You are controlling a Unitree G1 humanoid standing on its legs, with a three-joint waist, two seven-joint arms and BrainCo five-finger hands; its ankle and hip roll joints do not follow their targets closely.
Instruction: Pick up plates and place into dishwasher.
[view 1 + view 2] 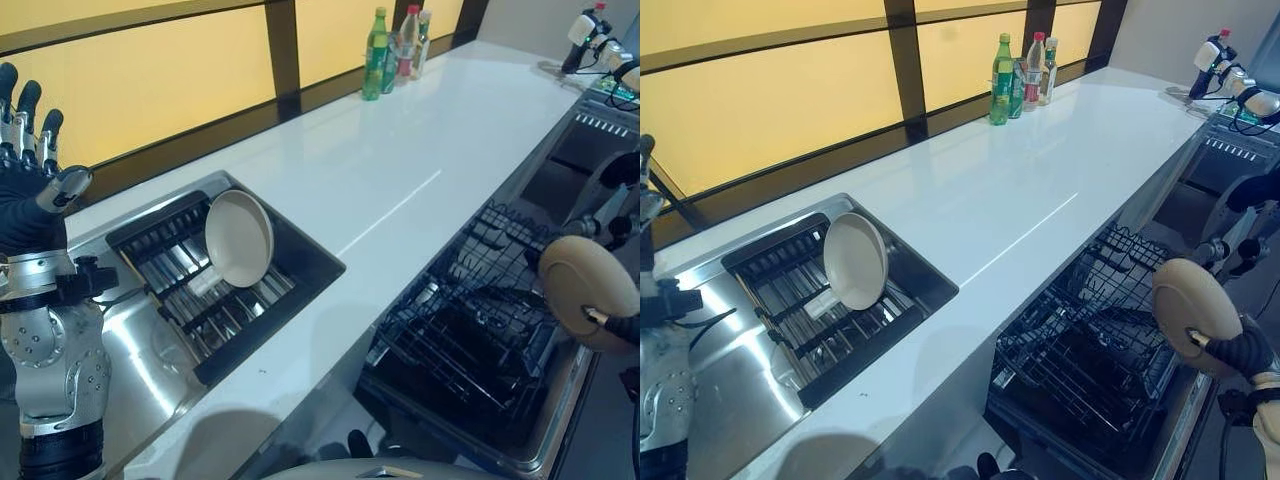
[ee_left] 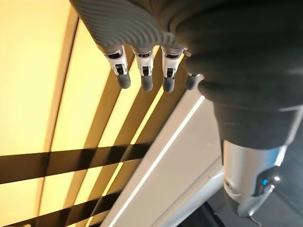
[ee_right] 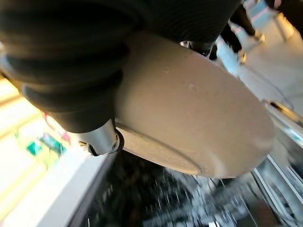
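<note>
A long white bench (image 1: 400,180) ran under amber window panels, bottles (image 1: 392,52) at its far end. We held one beige plate (image 1: 1195,315) on edge in our right hand (image 1: 1238,350), fingers curled round its rim, over the open dishwasher rack (image 1: 1090,350), probably to slot it between the tines. A second plate (image 1: 240,238) leaned in the sink's drying rack (image 1: 200,290). Our left hand (image 1: 30,150) was raised, fingers straight, empty.
</note>
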